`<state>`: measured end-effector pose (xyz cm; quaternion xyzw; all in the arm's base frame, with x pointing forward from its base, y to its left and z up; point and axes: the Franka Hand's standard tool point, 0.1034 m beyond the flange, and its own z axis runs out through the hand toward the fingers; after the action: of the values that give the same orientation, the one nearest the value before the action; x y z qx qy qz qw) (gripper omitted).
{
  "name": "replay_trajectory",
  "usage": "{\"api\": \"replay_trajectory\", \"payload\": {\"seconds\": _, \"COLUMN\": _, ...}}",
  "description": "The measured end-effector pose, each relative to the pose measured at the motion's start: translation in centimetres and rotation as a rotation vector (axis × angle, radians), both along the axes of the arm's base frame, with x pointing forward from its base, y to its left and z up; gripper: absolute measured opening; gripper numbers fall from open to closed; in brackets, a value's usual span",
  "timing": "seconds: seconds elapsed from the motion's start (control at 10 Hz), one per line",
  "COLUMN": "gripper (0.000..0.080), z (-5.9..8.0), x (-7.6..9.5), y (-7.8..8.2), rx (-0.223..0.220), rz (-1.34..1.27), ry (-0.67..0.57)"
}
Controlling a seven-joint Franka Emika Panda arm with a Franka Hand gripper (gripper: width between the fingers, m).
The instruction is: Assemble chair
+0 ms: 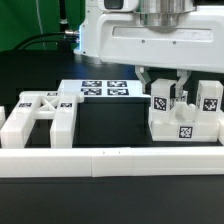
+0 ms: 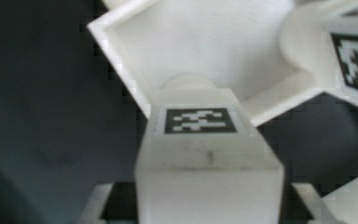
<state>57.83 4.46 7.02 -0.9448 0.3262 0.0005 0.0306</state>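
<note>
Caught with gripper [image 1: 168, 86] astride a tagged square post [image 2: 201, 140] of the chair [image 1: 186, 128]; clamped on it. Appeared mid post-fitting; called next for a straight downward press.

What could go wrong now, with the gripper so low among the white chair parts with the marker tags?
1. The gripper straddles a tagged post and is clamped on it. If the hold is loose or off centre, the post may tilt or slip when lifted.
2. A neighbouring post stands close beside it. A sideways move of the fingers could probably knock it over or push it out of place.
</note>
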Motion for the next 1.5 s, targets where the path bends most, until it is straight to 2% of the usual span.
{"api": "replay_trajectory", "payload": {"seconds": 0.5, "gripper": 0.0287, "z": 0.01, "x": -0.05, "y": 0.17, "rx": 0.015, "rz": -0.393, "ry": 0.036}}
{"api": "replay_trajectory", "payload": {"seconds": 0.7, "gripper": 0.0287, "z": -0.01, "x": -0.06, "y": 0.17, "rx": 0.014, "rz": -0.352, "ry": 0.034}}
{"api": "replay_trajectory", "payload": {"seconds": 0.8, "gripper": 0.0469, "z": 0.0, "x": -0.06, "y": 0.19, "rx": 0.014, "rz": -0.346, "ry": 0.033}}
{"api": "replay_trajectory", "payload": {"seconds": 0.9, "gripper": 0.0585, "z": 0.11, "x": -0.04, "y": 0.21, "rx": 0.014, "rz": -0.282, "ry": 0.028}}
{"api": "replay_trajectory", "payload": {"seconds": 1.0, "gripper": 0.0585, "z": 0.2, "x": -0.05, "y": 0.26, "rx": 0.012, "rz": -0.174, "ry": 0.021}}
{"api": "replay_trajectory", "payload": {"seconds": 1.1, "gripper": 0.0638, "z": 0.39, "x": -0.01, "y": 0.32, "rx": 0.01, "rz": -0.034, "ry": 0.01}}
{"api": "replay_trajectory", "payload": {"seconds": 1.2, "gripper": 0.0647, "z": 0.51, "x": -0.05, "y": 0.26, "rx": 0.008, "rz": 0.141, "ry": -0.002}}
{"api": "replay_trajectory", "payload": {"seconds": 1.5, "gripper": 0.0649, "z": 0.39, "x": -0.08, "y": 0.06, "rx": 0.005, "rz": 0.362, "ry": -0.015}}
